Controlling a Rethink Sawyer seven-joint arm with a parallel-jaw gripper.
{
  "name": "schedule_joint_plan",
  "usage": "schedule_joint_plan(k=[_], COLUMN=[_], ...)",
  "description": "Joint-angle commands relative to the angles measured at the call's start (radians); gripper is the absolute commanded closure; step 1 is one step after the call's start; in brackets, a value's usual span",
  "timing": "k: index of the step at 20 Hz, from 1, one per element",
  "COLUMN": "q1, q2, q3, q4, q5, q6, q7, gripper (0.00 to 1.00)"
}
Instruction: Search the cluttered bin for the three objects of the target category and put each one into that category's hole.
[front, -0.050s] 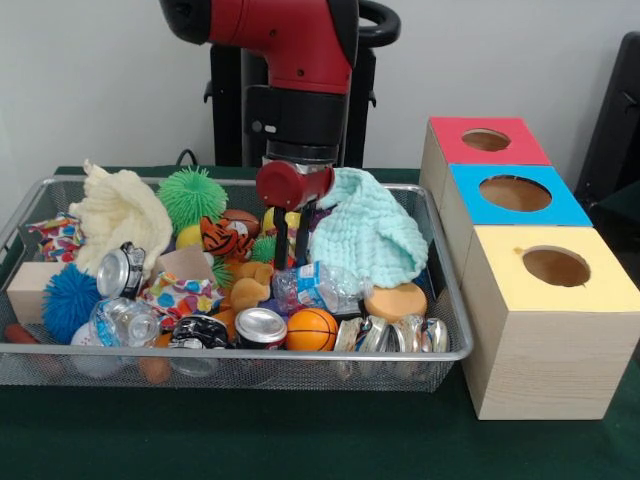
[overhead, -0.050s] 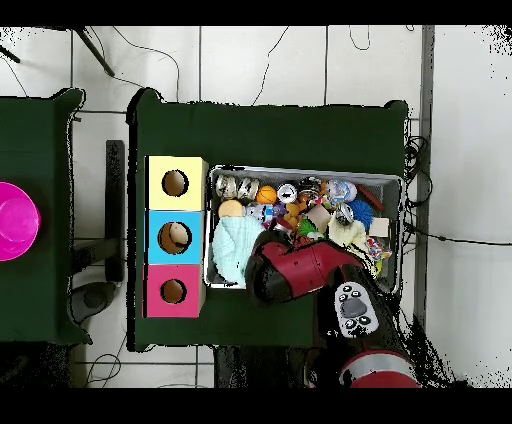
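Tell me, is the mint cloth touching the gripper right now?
Cannot tell. In the front view the mint cloth overlaps the side of the gripper, but that may be depth only. In the overhead view the arm hides the spot.

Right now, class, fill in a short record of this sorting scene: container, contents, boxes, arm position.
container: wire mesh bin on a green table
contents: mint cloth, cream cloth, basketball, green spiky ball, cans, bottles
boxes: red box, blue box, yellow box, each with one round hole
arm position: gripper lowered into the bin beside the mint cloth
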Motion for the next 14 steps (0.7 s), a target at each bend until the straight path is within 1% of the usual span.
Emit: schedule_joint_plan(k=[1, 3, 7, 10, 14], q1=[-0.002, -0.008, 0.006, 0.003, -0.001], q2=[0.071, 0.071, 0.061, 0.056, 0.031], q3=[0.059, 0.074, 0.083, 0.101, 0.132], q4=[-0.098, -0.097, -0.099, -0.095, -0.071], q5=[-0.010, -0.013, -0.002, 0.000, 0.011], q6=[-0.044, -0.039, -0.031, -0.027, -0.015], q7=[0.146, 0.138, 0.143, 0.141, 0.145], gripper=[0.00, 0.00, 0.00, 0.00, 0.00])
